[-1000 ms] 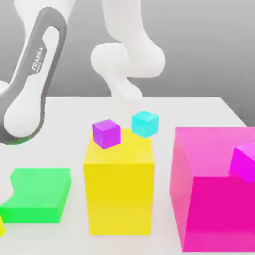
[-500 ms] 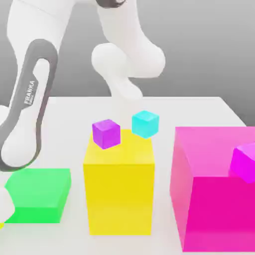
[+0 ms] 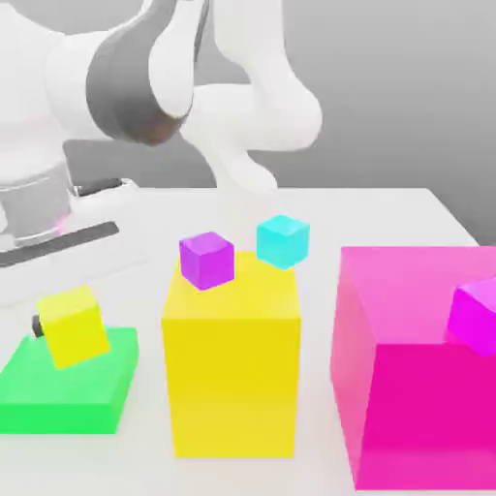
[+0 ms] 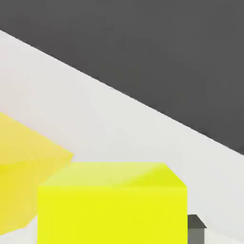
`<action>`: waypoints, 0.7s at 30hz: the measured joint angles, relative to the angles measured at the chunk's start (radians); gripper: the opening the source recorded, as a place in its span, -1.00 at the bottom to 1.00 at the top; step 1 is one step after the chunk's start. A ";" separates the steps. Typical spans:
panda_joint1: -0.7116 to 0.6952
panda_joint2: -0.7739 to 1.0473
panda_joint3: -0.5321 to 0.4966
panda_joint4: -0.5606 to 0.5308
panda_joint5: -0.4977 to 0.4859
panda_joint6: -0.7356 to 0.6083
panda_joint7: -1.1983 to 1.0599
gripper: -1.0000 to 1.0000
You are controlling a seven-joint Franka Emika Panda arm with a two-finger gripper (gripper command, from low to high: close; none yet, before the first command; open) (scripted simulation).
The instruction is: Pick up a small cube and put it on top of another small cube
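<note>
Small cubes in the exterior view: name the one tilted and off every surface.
The yellow small cube, tilted above the green block. The purple cube sits on the tall yellow block.

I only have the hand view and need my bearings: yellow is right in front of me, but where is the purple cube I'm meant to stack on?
Observer: The purple cube sits on top of the tall yellow block, near its rear corner on the exterior view's left.
Operator: What is under my yellow cube?
Observer: The small yellow cube is tilted over a flat green block, on the exterior view's left of the tall block.
Operator: Anything close to the purple one?
Observer: A cyan cube sits on top of the tall block, to the purple cube's right in the exterior view.
</note>
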 joint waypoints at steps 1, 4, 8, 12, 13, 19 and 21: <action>0.008 -0.036 0.006 -0.013 -0.013 -0.021 -0.041 -1.00; 0.039 -0.146 0.027 -0.053 -0.056 -0.085 -0.160 -1.00; 0.082 -0.293 0.056 -0.105 -0.117 -0.170 -0.316 -1.00; 0.127 -0.439 0.086 -0.158 -0.181 -0.256 -0.468 -1.00; 0.139 -0.475 0.093 -0.171 -0.198 -0.278 -0.505 -1.00; 0.146 -0.467 0.092 -0.295 -0.225 -0.144 -0.548 -1.00; 0.147 -0.460 0.091 -0.309 -0.226 -0.123 -0.548 1.00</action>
